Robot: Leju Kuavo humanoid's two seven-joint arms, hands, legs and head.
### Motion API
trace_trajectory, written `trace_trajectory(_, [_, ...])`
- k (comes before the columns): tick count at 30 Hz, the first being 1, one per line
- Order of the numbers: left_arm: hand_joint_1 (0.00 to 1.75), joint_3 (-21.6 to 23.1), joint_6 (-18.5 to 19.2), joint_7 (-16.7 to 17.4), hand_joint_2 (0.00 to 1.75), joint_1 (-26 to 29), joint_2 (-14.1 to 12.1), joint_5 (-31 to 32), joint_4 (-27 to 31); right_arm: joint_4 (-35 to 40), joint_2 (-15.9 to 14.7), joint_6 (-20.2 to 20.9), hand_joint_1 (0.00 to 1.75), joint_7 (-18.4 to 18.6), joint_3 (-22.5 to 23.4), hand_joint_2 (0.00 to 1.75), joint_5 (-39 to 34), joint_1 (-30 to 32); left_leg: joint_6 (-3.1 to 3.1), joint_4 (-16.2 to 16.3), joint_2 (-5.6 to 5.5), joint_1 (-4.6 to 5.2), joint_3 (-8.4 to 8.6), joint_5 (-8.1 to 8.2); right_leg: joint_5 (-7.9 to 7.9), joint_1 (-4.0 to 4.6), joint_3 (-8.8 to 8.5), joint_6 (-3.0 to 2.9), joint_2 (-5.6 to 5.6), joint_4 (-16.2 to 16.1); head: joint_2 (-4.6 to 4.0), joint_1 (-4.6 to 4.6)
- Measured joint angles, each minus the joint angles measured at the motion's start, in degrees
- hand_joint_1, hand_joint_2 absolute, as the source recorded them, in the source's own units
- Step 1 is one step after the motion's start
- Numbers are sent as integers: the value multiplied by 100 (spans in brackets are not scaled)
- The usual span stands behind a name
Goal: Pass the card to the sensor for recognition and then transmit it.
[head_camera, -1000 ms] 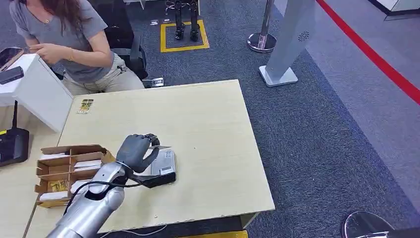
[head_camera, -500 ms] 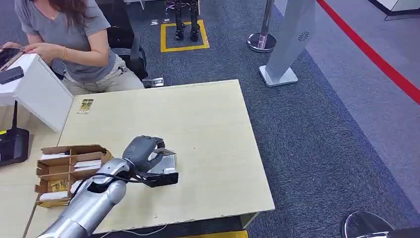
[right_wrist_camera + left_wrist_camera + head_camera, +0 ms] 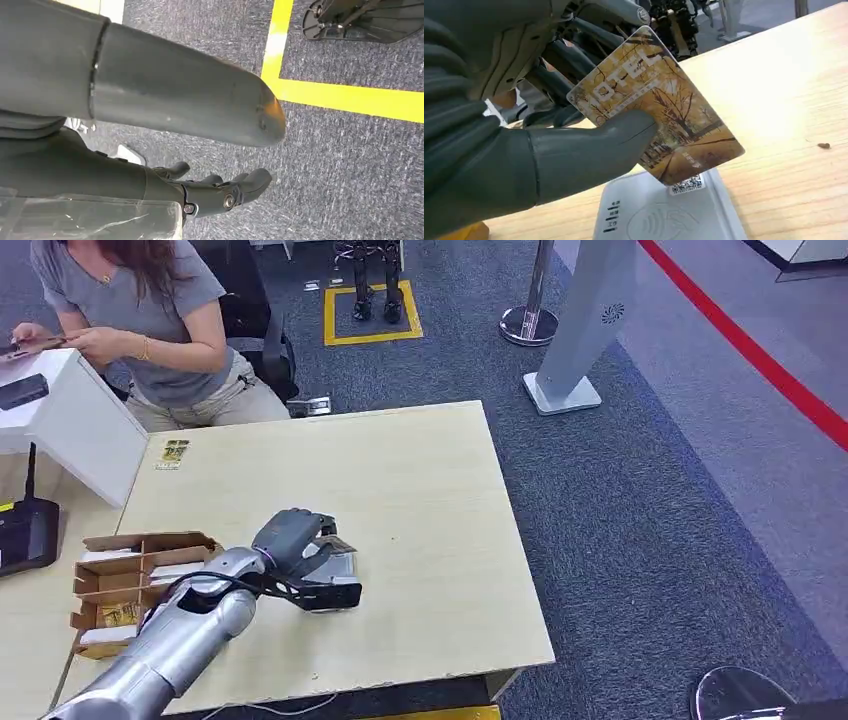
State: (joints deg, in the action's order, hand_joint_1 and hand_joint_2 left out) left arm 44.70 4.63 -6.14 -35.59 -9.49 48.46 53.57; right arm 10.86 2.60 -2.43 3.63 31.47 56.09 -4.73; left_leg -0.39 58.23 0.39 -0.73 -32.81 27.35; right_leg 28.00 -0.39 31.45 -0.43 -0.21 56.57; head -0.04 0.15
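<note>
Grey-blue carpet with a yellow floor marking point(image 3: 372, 312) and a red line point(image 3: 760, 355) surrounds a pale wooden table point(image 3: 420, 490). At the far left, a black device with an antenna point(image 3: 25, 530) is seen beside a white box point(image 3: 75, 420), behind which a person in a grey shirt point(image 3: 140, 310) is seated. On the table's left edge a cardboard divider tray point(image 3: 135, 580) is placed, with white items and a yellow card in its compartments. A small yellow card point(image 3: 172, 454) lies near the table's far left corner. Just to the right of the tray, the left hand point(image 3: 290, 545) is held over the sensor point(image 3: 335, 585), a grey reader with a contactless symbol on its face. The hotel card point(image 3: 659, 107), printed with autumn trees, is pinched between the thumb and the darker fingers point(image 3: 569, 60), tilted above the reader's face; contact with the reader cannot be told. Further right, a silver stanchion base point(image 3: 528, 325) and a grey pillar point(image 3: 590, 320) stand on the carpet. The right hand point(image 3: 220, 192) hangs above the carpet with nothing in it, its fingers loosely apart.
</note>
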Motion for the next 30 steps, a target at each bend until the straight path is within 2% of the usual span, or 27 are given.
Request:
trace_trajectory(3, [175, 4, -418, 122, 175, 10, 2, 56, -9, 0, -2, -4, 0, -7, 35, 175, 0, 2, 0, 0, 0, 0, 0, 0, 0, 0, 0, 0, 0, 0, 2, 0])
trace_trajectory(7, [175, 2, -1483, 431, 175, 61, 2, 550, 94, 0, 0, -28, 0, -17, 103, 175, 20, 7, 0, 0, -3, 0, -3, 0, 1, 0, 0, 1, -2, 0, 0, 2])
trace_trajectory(11, [175, -125, -3238, 1133, 175, 214, -63, 2240, 427, 0, 0, -37, 0, -15, 129, 175, 98, 13, 1, 0, -3, 1, -5, 1, 1, 0, 0, 1, -2, 0, 0, 2])
trace_trajectory(13, [175, -325, -3867, 1294, 175, 341, -151, 2936, 637, 0, 17, -37, 0, -7, 129, 175, 153, 6, 0, -1, 0, 0, -4, 1, 1, 0, 0, 1, -1, 1, 0, 0])
trace_trajectory(14, [175, -454, -4045, 1331, 175, 408, -192, 3221, 749, 0, 26, -37, 0, -4, 129, 175, 168, 7, 0, -1, -1, 0, -3, 1, 1, 0, 0, 1, 0, 1, 2, -2])
trace_trajectory(21, [175, -1327, -4089, 1351, 175, 648, -488, 3639, 1202, 0, 66, -33, 0, 11, 129, 175, 251, -23, -2, -2, -2, -5, -3, -2, 1, 2, -1, 0, -2, 5, 2, -2])
trace_trajectory(30, [175, -2540, -4102, 1062, 175, 662, -996, 3539, 1165, 0, 79, -26, 0, 13, 131, 175, 310, -25, -2, -2, -2, -5, -3, -2, 2, 2, 1, -1, -1, 6, 2, 0])
